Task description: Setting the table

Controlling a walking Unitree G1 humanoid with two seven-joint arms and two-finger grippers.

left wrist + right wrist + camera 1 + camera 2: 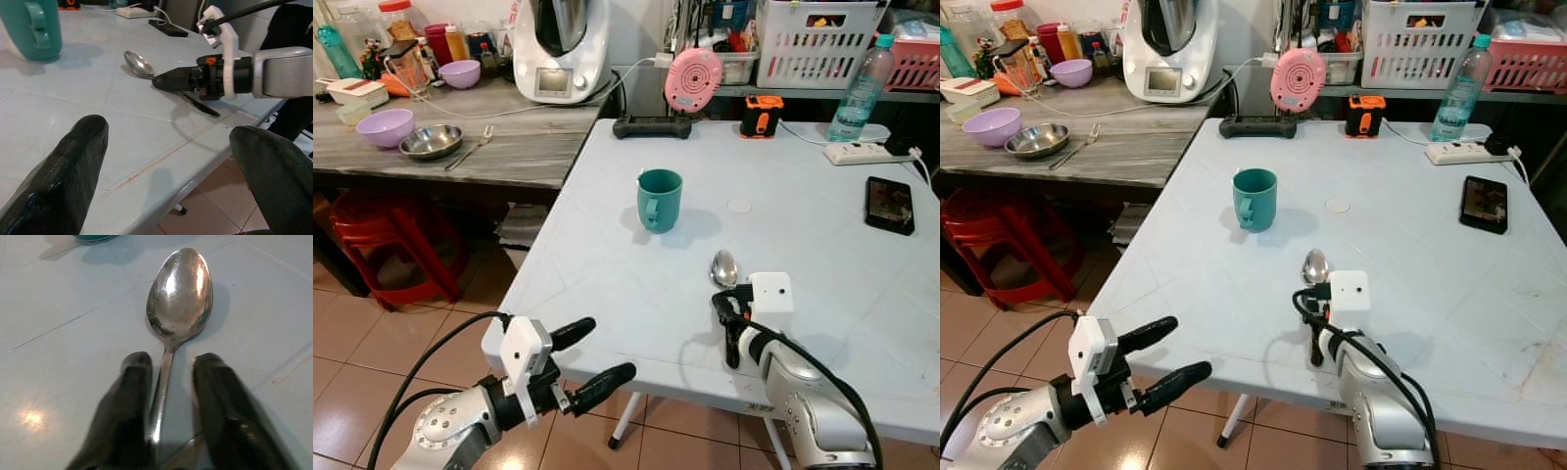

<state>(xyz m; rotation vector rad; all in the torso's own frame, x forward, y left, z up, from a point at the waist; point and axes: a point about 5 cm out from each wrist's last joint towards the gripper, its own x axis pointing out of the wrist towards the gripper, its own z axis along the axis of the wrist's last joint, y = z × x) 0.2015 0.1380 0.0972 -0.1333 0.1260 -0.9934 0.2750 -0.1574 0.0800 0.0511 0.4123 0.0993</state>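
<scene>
Shiny steel spoon (179,293), thin, stiff and slippery, is lying on the white counter (822,284), the right hand (168,396) straddling its handle unclosed.

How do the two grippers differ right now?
The right gripper is over the table, fingers straddling the spoon handle. The left gripper hangs off the table's edge above the floor, fingers spread wide around nothing. Both have two black fingers and point toward the table.
</scene>
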